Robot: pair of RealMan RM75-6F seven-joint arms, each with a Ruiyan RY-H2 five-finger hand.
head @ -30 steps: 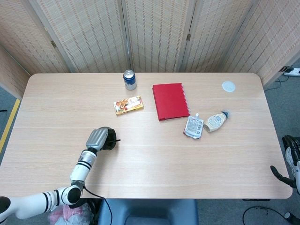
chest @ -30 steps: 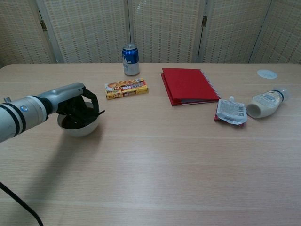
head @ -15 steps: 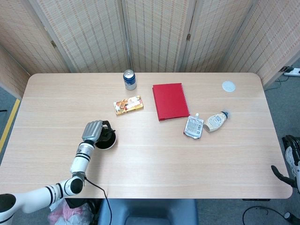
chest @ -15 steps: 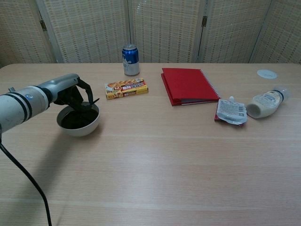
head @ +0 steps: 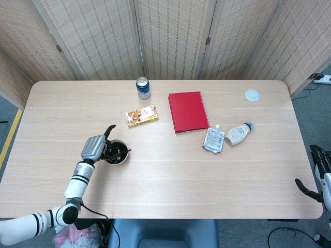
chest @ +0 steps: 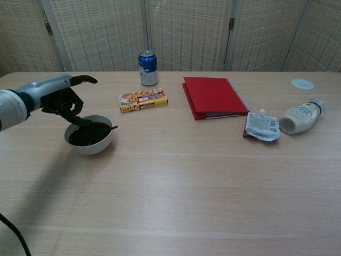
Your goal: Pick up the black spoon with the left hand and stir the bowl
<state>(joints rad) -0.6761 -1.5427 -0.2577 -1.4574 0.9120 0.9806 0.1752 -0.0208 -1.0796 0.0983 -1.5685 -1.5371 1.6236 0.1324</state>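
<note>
A white bowl (head: 123,158) (chest: 91,147) of dark liquid stands on the table's left side. The black spoon (head: 127,151) (chest: 110,128) lies in it, with its handle tip poking over the right rim. My left hand (head: 93,148) (chest: 56,98) hangs just left of the bowl with its thumb stretched out and its fingers spread. The dark fingertips (chest: 79,121) dip toward the left rim, and the hand grips nothing. My right hand (head: 316,174) shows only at the far right edge, off the table, fingers apart and holding nothing.
Behind the bowl lie a snack box (head: 141,115) (chest: 143,100) and a blue can (head: 143,88) (chest: 147,68). A red notebook (head: 188,111), a pouch (head: 213,139), a lying bottle (head: 238,133) and a white lid (head: 252,94) occupy the right half.
My left hand has drawn back to the left off the bowl and opened. The spoon it held over the bowl now rests in the bowl by itself.
</note>
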